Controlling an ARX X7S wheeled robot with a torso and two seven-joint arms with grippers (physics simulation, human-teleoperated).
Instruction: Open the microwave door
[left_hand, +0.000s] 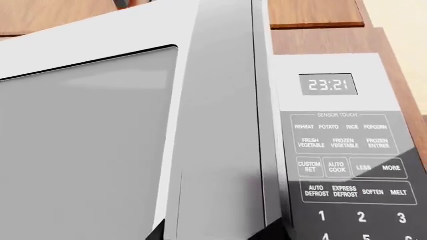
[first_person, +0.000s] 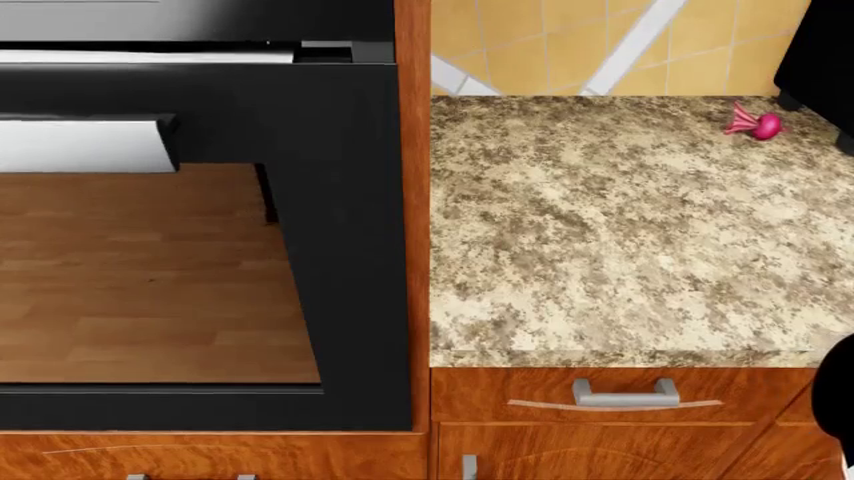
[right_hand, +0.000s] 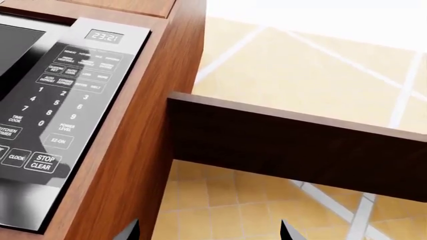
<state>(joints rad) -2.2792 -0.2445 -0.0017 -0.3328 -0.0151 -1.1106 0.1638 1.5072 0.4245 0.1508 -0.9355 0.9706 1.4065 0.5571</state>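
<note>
Up close, one microwave door (left_hand: 100, 150) fills the left wrist view, partly open, with its keypad (left_hand: 350, 165) at 3 o'clock. Only dark fingertips (right_hand: 288, 231) of the right gripper show, spread and empty; the left gripper's state I cannot tell. One pink object (first_person: 758, 124) lies on the counter (first_person: 601, 250).

Microwave door (left_hand: 220, 125) brushed metal, glossy; countertop (first_person: 614, 230) speckled granite; cabinet (right_hand: 133, 145) wood

Microwave keypad (right_hand: 53, 115) beside wood cabinet (right_hand: 140, 145)
</note>
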